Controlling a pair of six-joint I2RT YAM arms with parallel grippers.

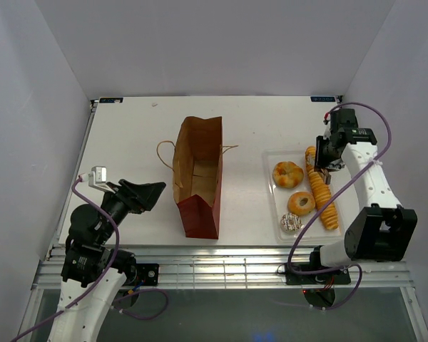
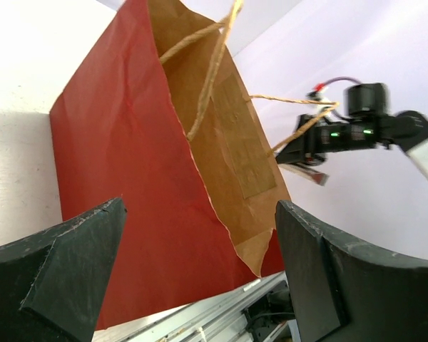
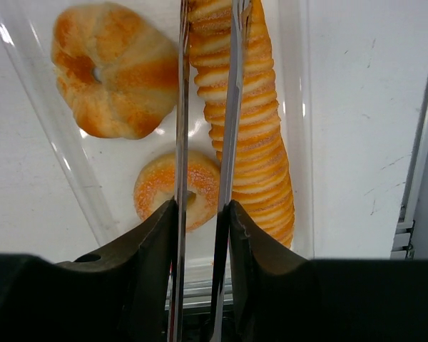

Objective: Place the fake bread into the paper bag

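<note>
The paper bag (image 1: 198, 174) stands on the table with its mouth up and its reddish-brown end (image 2: 150, 178) toward me. My left gripper (image 1: 153, 194) hovers open just left of that end, with nothing between its fingers (image 2: 200, 206). The fake bread sits in a clear tray (image 1: 277, 196): a long ridged loaf (image 1: 321, 189), two ring buns (image 1: 287, 174) (image 1: 300, 203) and a small whitish pastry (image 1: 291, 222). My right gripper (image 1: 327, 158) (image 3: 203, 206) is shut on metal tongs (image 3: 182, 107). The tongs' blades reach over the loaf (image 3: 260, 157); their tips are out of frame.
White walls close in the table on three sides. A metal rail (image 1: 221, 267) runs along the near edge between the arm bases. The bag's twine handles (image 1: 164, 153) stick out in the air beside its mouth.
</note>
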